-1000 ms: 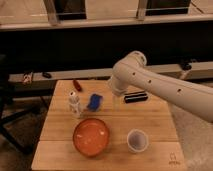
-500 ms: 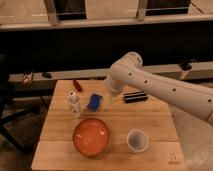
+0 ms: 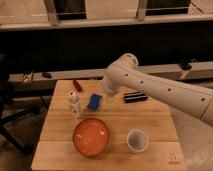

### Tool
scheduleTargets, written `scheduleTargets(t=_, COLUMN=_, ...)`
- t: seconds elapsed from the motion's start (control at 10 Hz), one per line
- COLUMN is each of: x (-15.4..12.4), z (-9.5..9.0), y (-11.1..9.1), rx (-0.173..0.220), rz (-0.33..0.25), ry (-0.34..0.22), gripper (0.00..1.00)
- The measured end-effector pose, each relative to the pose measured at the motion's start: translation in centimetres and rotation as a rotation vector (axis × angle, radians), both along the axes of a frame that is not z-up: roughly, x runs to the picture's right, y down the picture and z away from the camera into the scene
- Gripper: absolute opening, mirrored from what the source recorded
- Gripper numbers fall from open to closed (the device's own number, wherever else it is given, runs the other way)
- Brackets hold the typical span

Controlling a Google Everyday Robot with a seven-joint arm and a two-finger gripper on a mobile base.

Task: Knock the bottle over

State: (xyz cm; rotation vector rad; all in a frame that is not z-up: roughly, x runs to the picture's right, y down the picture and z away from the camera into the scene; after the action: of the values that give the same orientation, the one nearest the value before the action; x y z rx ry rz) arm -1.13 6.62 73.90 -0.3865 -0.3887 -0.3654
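I see the bottle (image 3: 74, 104) upright on the tabletop's (image 3: 52, 150) left side, just behind the orange bowl (image 3: 91, 136), w/ a blue obj (image 3: 93, 102) beside it. My tool (image 3: 108, 98) hangs released, nothing in it, just right of the blue obj, apart from the bottle.
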Motion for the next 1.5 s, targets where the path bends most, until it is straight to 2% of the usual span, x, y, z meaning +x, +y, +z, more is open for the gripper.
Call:
scheduleTargets(t=0.4, x=-1.2, z=0.4, y=0.3, rx=0.003, rz=-0.013, ry=-0.030, gripper=0.80)
scheduleTargets(t=0.7, x=-3.3, z=0.7, y=0.5, rx=0.004, rz=-0.029, ry=-0.062, gripper=0.80)
scheduleTargets(t=1.2, x=-4.2, z=1.2, y=0.8, rx=-0.004, rz=-0.041, ry=-0.089, gripper=0.80)
scheduleTargets(t=1.4, x=-4.9, z=1.3, y=0.9, rx=-0.006, rz=-0.049, ry=-0.100, gripper=0.76)
scheduleTargets(t=1.5, x=-4.9, z=1.4, y=0.9, rx=-0.009, rz=-0.050, ry=-0.105, gripper=0.79)
